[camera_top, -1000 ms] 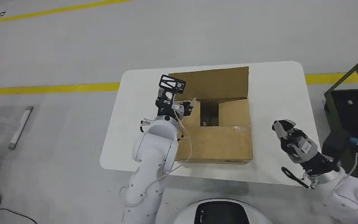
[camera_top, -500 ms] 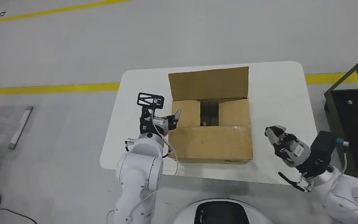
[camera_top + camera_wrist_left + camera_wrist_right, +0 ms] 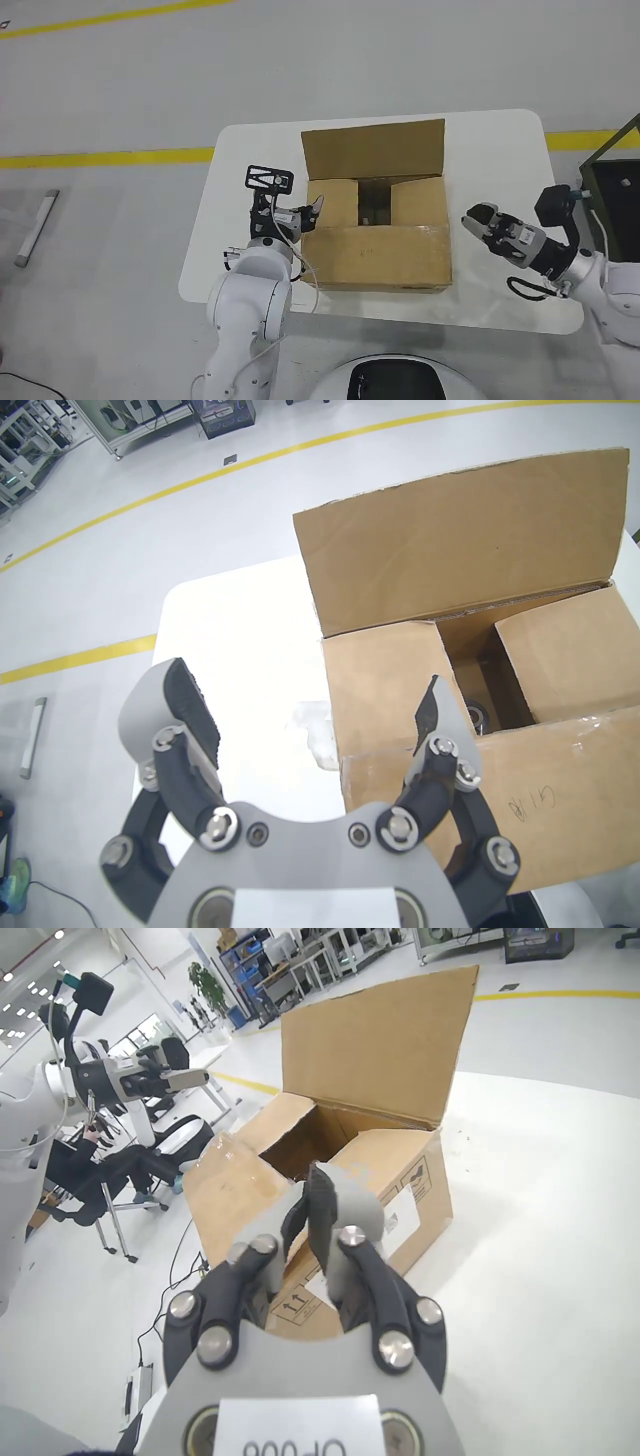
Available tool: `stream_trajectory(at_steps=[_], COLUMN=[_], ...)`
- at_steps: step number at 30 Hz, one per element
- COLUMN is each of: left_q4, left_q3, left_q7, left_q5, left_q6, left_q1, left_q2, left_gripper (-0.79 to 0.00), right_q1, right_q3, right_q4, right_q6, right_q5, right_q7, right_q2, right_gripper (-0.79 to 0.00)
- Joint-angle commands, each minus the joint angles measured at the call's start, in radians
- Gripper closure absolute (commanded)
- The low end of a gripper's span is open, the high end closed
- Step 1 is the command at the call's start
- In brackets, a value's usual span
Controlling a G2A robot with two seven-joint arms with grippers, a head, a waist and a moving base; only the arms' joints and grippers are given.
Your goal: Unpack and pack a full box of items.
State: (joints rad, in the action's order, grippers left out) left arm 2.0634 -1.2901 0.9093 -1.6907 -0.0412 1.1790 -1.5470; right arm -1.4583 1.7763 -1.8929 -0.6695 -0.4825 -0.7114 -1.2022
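two grippers flank one brown cardboard box (image 3: 375,255) at the middle of the white rounded table (image 3: 500,140) in the top view. the box's far flap stands up. the left gripper (image 3: 300,212) hangs just beside one side wall, the right gripper (image 3: 478,218) near the opposite wall.

left wrist view: the left gripper (image 3: 305,672) has its fingers spread wide and empty beside the box (image 3: 390,670); a dark round item (image 3: 477,715) lies deep in the opening.

right wrist view: the right gripper (image 3: 317,1188) has its fingers slightly apart, empty, before the box (image 3: 380,1053).
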Motion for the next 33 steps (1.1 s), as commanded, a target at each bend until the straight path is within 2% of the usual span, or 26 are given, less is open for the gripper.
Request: stream_trajectory(at_steps=[1, 15, 19, 22, 27, 33], left_q4=[0.000, 0.000, 0.000, 0.000, 0.000, 0.000], left_q3=[0.000, 0.000, 0.000, 0.000, 0.000, 0.000], left_q7=[0.000, 0.000, 0.000, 0.000, 0.000, 0.000], left_q5=[0.000, 0.000, 0.000, 0.000, 0.000, 0.000], left_q6=[0.000, 0.000, 0.000, 0.000, 0.000, 0.000], left_q1=[0.000, 0.000, 0.000, 0.000, 0.000, 0.000], left_q2=[0.000, 0.000, 0.000, 0.000, 0.000, 0.000], left_gripper=[-0.785, -0.785, -0.785, -0.785, -0.785, -0.785], right_q1=[0.012, 0.011, 0.036, 0.071, 0.151, 0.225], right_q3=[0.000, -0.008, -0.029, -0.066, -0.110, -0.146], right_q4=[0.010, 0.014, 0.055, 0.104, 0.170, 0.245], right_q6=[-0.002, 0.012, 0.016, 0.032, 0.049, 0.071], right_q5=[0.013, 0.017, 0.110, 0.240, 0.367, 0.435], right_q7=[-0.021, 0.006, 0.014, -0.028, -0.159, -0.303], right_q2=[0.005, 0.007, 0.011, 0.014, 0.027, 0.044], right_gripper=[-0.785, -0.785, -0.785, -0.785, -0.785, -0.785])
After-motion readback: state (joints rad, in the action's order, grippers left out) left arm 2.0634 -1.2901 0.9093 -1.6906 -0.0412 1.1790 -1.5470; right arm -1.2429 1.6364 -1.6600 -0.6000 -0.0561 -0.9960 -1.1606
